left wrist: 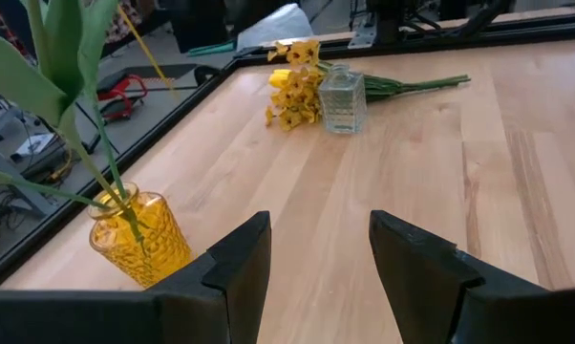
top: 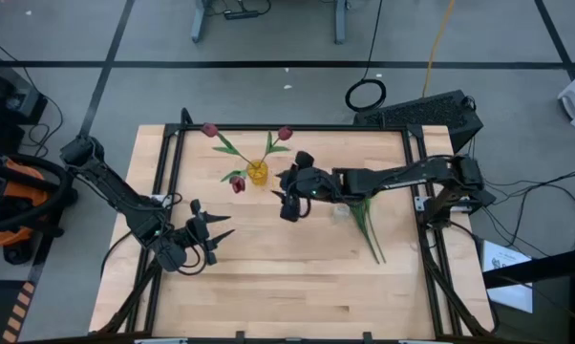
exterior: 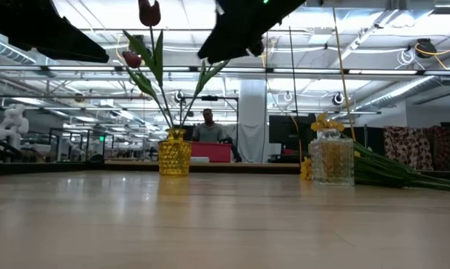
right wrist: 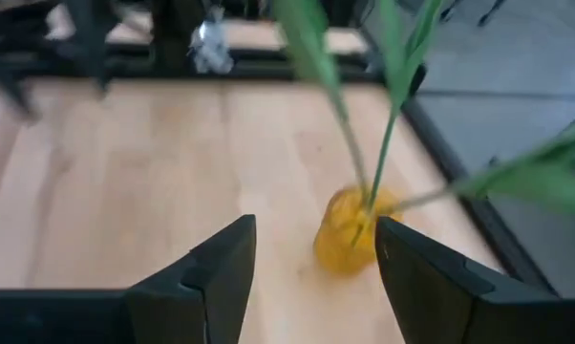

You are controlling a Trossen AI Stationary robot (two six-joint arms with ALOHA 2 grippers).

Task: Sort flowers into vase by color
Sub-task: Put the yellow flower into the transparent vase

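- So far, three red tulips [top: 285, 134] stood in the yellow vase [top: 257, 173].
- Yellow flowers [left wrist: 292, 86] lay on the table [top: 268, 287] beside the clear vase [left wrist: 343, 98]; none in it yet.
- Right gripper [top: 289, 203] hung near the yellow vase, fingers apart, empty.
- Left gripper [top: 219, 232] waited open, empty, near the table's left front.

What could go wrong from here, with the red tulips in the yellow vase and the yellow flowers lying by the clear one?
1. The right gripper, open, hangs close beside the yellow faceted glass vase; its three dark-red tulips splay outward, so the arm could snag a stem and tip it.
2. The yellow flowers lie against the clear glass vase; grabbing them may knock it over.
3. Their long green stems lie under the right arm, which could drag them.
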